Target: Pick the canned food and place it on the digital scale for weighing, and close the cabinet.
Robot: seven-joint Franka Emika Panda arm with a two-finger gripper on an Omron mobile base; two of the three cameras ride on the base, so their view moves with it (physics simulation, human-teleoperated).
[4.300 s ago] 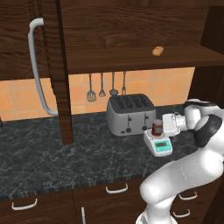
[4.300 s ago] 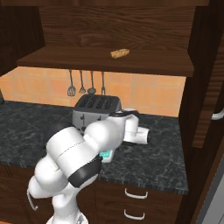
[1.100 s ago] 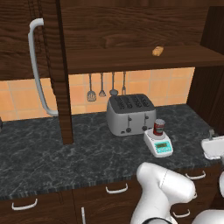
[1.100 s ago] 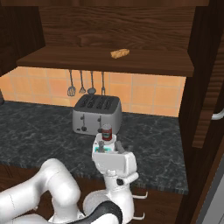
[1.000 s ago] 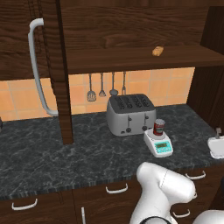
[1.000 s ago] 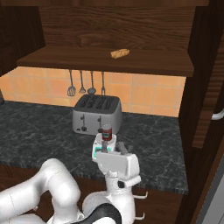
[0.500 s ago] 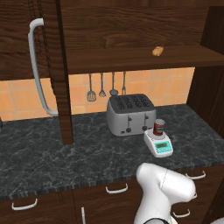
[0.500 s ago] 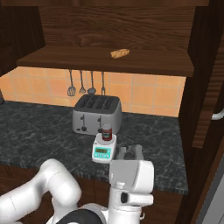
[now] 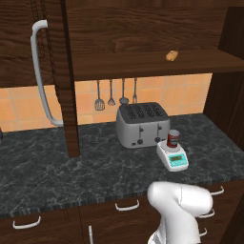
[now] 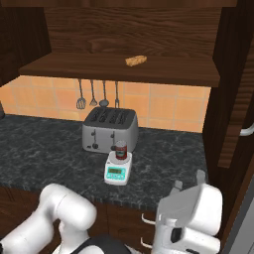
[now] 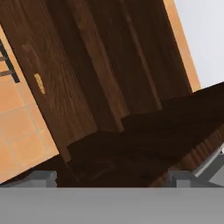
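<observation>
**On the scale: can set down, cabinet doors open**

Near the desk's (image 9: pixel 57 167) front edge, the canned food (image 9: pixel 173 139) stands upright on the digital scale (image 9: pixel 173 157), just right of the toaster (image 9: pixel 142 124). The cabinet (image 9: pixel 45 76) door stands open, and a tan lump (image 10: pixel 136 60) lies on its shelf. The hand (image 11: pixel 111 178) has its fingertips (image 11: pixel 41 177) spread wide, holding nothing, facing dark wood.

The canned food (image 9: pixel 173 138), a small red cylinder with a silver top and white label band, is standing upright on the digital scale (image 9: pixel 173 157), a white square with a teal front panel, sitting on the bench. The cabinet (image 9: pixel 143 28), dark brown wood-grain, is hanging open, its door (image 9: pixel 65 81) with a curved silver handle (image 9: pixel 40 76) swung out.
</observation>
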